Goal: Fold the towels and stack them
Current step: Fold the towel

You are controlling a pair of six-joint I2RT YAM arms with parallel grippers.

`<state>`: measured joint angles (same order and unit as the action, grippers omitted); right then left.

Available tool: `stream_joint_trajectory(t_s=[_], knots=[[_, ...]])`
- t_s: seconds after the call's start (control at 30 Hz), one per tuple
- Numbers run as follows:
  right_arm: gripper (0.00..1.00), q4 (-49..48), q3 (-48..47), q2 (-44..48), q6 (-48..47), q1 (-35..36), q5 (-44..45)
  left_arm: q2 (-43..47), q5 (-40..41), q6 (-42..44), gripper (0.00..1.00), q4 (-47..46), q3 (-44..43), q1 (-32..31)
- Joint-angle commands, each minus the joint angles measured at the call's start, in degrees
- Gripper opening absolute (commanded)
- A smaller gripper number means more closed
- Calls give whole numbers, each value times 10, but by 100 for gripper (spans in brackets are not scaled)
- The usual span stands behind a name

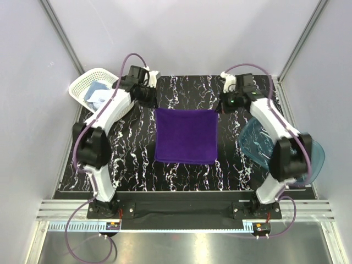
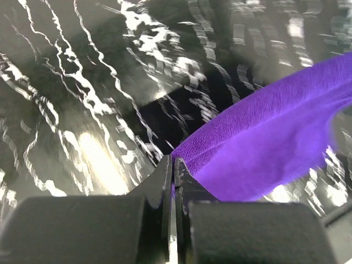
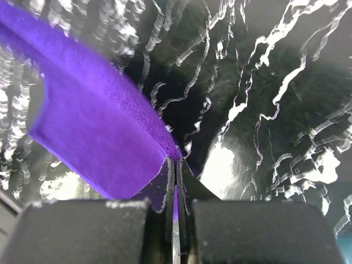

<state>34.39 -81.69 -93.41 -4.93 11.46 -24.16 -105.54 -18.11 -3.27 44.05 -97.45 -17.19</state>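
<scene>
The deep purple towel is held stretched between my grippers over the black marbled mat in the middle of the top view. My left gripper is at its far left corner. In the left wrist view the gripper is shut on that corner of the purple towel, which is raised off the mat. My right gripper is at the far right corner. In the right wrist view it is shut on that corner of the purple towel. The light blue towel lies in the white basket. The white towel lies there too.
The white lattice basket stands at the mat's far left corner, beside my left arm. A translucent blue tub sits at the right edge, partly under my right arm. Grey walls close in the mat on three sides.
</scene>
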Motion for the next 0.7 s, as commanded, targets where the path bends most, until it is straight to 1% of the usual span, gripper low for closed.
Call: stream_joint_trajectory(t_s=[0.0,0.03,0.07,0.1,0.13,0.17,0.2,0.27,0.37,0.47,0.67], knots=[[0,-48,-82,-109,-40,0,-21,-90,-20,12,0,-23,-109,30],[0,-48,-101,-134,-47,0,-21,-91,-24,12,0,-23,-109,35],[0,-44,-120,-160,-53,-1,-18,-149,-29,21,0,-9,-167,39],[0,-38,-139,-207,-60,-4,-16,-174,-33,27,0,1,-202,43],[0,-34,-174,-228,-71,-6,-15,-202,-36,29,0,19,-230,48],[0,-29,-190,-246,-76,-7,-11,-242,-35,45,0,28,-281,51],[0,-28,-204,-277,-81,-8,-5,-259,-35,49,0,32,-297,51],[0,-24,-236,-299,-93,-9,12,-284,-32,58,0,22,-311,57],[0,-22,-265,-329,-109,-10,29,-290,-38,68,0,5,-306,59],[0,-28,-268,-331,-117,-10,44,-281,-40,74,0,-3,-283,59],[0,-28,-225,-277,-126,-9,53,-216,-38,86,0,-26,-210,59]])
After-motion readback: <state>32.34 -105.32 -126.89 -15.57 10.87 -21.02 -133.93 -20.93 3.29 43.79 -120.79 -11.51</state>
